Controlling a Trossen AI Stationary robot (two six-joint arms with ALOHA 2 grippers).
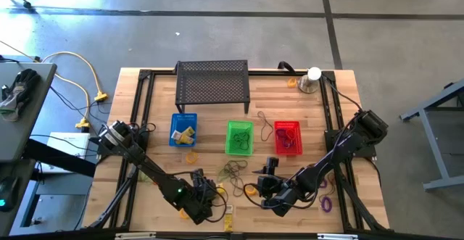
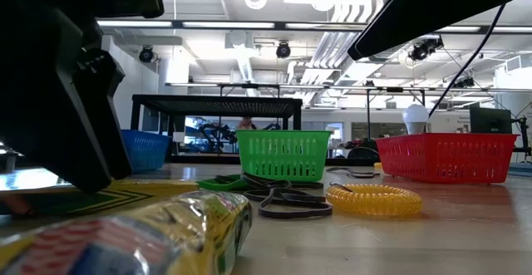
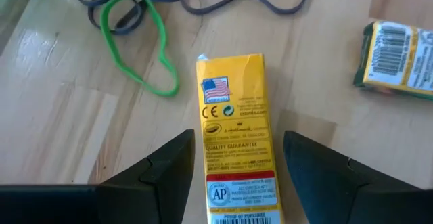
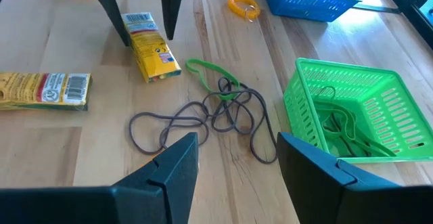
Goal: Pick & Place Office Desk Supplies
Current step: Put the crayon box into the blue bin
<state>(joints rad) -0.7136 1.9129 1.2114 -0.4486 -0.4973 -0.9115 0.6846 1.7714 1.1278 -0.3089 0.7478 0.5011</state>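
Crayon box (image 3: 237, 143), yellow printed card, lies flat on the worktop (image 3: 61, 136) near its front edge, left of centre. Left gripper (image 3: 237, 170) hangs directly over it, jaws open, one finger on each long side of the box and neither touching it.

Handling, judged: light, thin card, rigid enough along its length but liable to crush on the broad face. Printed finish looks smooth, so some slip is possible. Best hold is across the narrow width at mid-length, as the jaws are now lined up; a grip near either end would let it tip.

A second box (image 3: 399, 55) lies just beside the first, clear of the jaws.

Green band (image 3: 139, 51) and tangled grey bands (image 4: 203, 119) lie a little farther in, apart from the box. These are soft and limp, flat to the wood; a pinch must reach the surface, and the tangle would likely lift as one clump.

Right gripper (image 4: 237, 156) hovers over the grey bands, jaws open, holding nothing. Green basket (image 4: 352, 109) stands just beyond, bands already in it.
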